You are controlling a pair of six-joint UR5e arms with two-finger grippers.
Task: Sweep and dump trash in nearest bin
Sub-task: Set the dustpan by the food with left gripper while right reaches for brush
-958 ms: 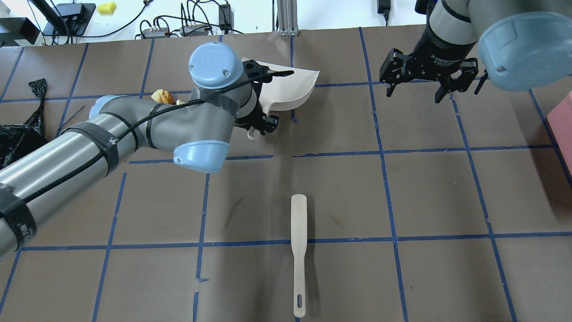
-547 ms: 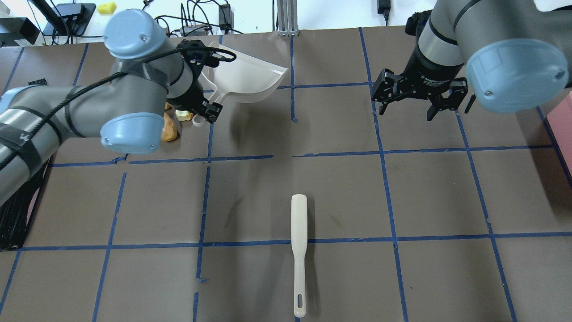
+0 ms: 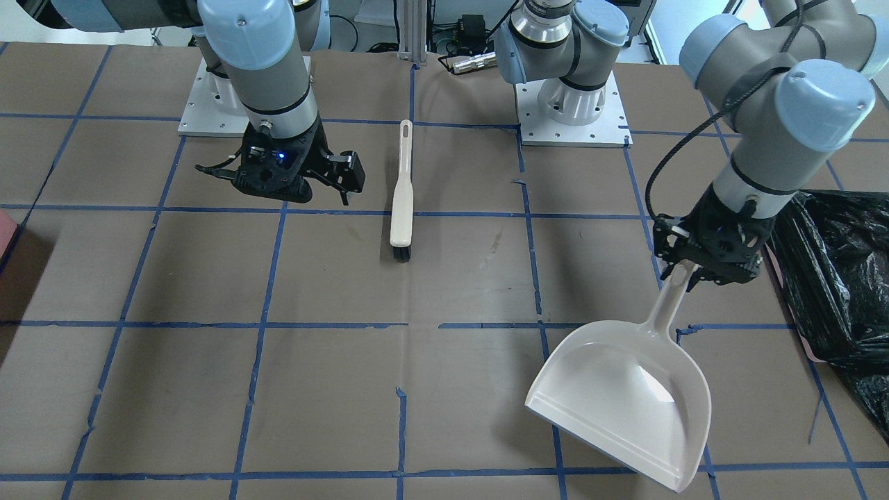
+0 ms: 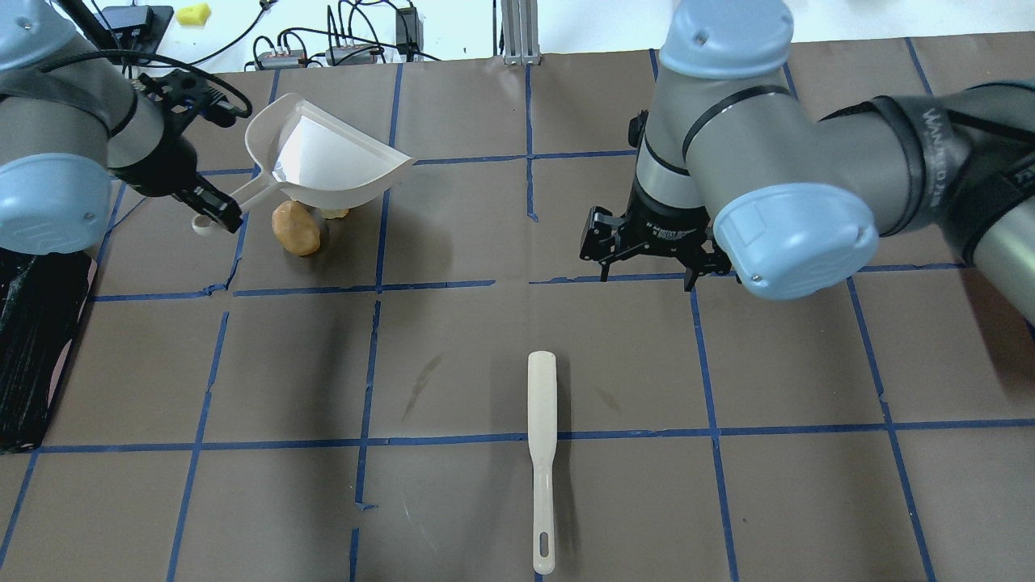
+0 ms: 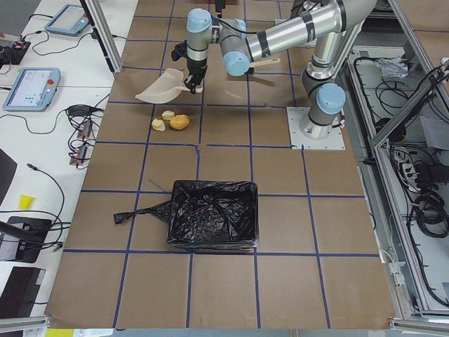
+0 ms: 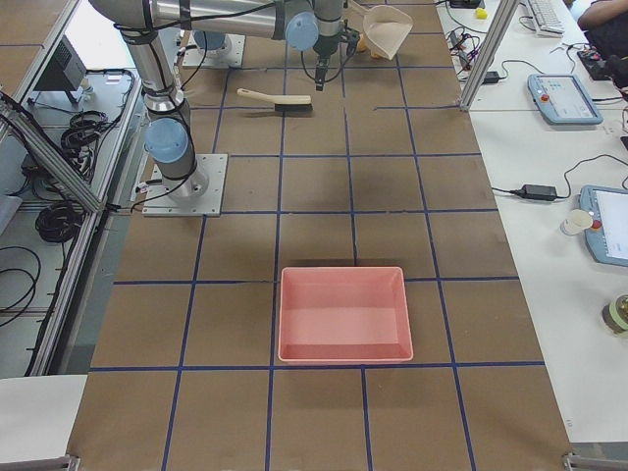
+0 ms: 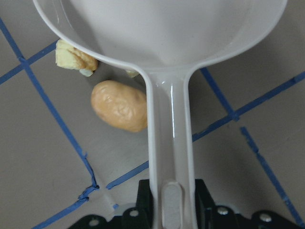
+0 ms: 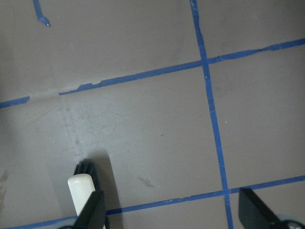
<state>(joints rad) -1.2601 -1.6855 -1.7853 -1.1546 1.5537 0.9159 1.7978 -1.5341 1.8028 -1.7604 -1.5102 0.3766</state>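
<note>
Table (image 4: 728, 501): brown paper with a blue tape grid. Cables and boxes sit on the white bench past the far edge.

Bin (image 5: 210, 186): black bag liner, at the table's left end, about midway between near and far edges. A loose tail of bag trails toward the far edge. Between bin and scraps I see only taped paper.

Pink tray (image 6: 343, 271): at the opposite, right end, well apart from everything I am working on.

Dustpan (image 4: 323, 162): pale, near the far-left corner. My left gripper (image 4: 212, 212) is clamped on its handle. The pan looks held off the table, tilted, with its mouth toward the far edge and its inside bare. It overhangs the scraps and hides part of them from overhead.

Brush (image 4: 541, 453): lies flat mid-table toward the near edge, with the handle hole toward me and the bristles away.

My right gripper (image 4: 647, 275): jaws spread wide, holding nothing, pointing down. It hovers just past the bristle end of the brush. The wrist view shows the bristle tip beside one finger.

Trash, all on the paper rather than in the pan:
- The potato-like oval (image 4: 296, 228) lies just beside the pan's handle.
- A pale scrap (image 4: 335, 213) peeks out under the pan's rim.
- A third scrap (image 5: 160, 125) lies close by on the far-edge side and shows from the side view and the left wrist view.
</note>
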